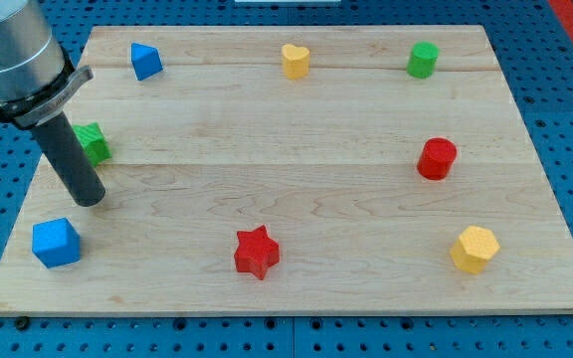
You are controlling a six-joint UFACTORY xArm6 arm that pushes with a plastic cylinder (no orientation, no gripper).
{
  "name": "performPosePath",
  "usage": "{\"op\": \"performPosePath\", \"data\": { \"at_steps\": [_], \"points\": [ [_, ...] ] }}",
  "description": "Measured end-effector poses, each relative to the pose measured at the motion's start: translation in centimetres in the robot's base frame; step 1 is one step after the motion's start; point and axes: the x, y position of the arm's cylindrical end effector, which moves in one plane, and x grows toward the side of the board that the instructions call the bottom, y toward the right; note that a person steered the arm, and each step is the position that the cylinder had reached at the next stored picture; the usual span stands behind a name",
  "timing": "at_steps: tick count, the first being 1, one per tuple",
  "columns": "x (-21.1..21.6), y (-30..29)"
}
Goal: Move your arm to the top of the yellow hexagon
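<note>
The yellow hexagon (475, 249) lies near the board's lower right corner. My tip (90, 200) rests on the board at the view's left, far from the hexagon. It is just below the green star (92, 143), which the rod partly hides. It is above the blue cube (57, 243).
A red star (257, 253) lies at bottom centre. A red cylinder (437, 158) is at the right, above the hexagon. A green cylinder (423, 60), a yellow heart (295, 61) and a blue block (146, 61) line the top of the wooden board (286, 199).
</note>
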Motion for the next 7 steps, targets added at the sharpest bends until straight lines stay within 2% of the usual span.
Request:
{"op": "performPosePath", "data": {
  "at_steps": [7],
  "points": [
    [1.4,3.1]
  ]
}}
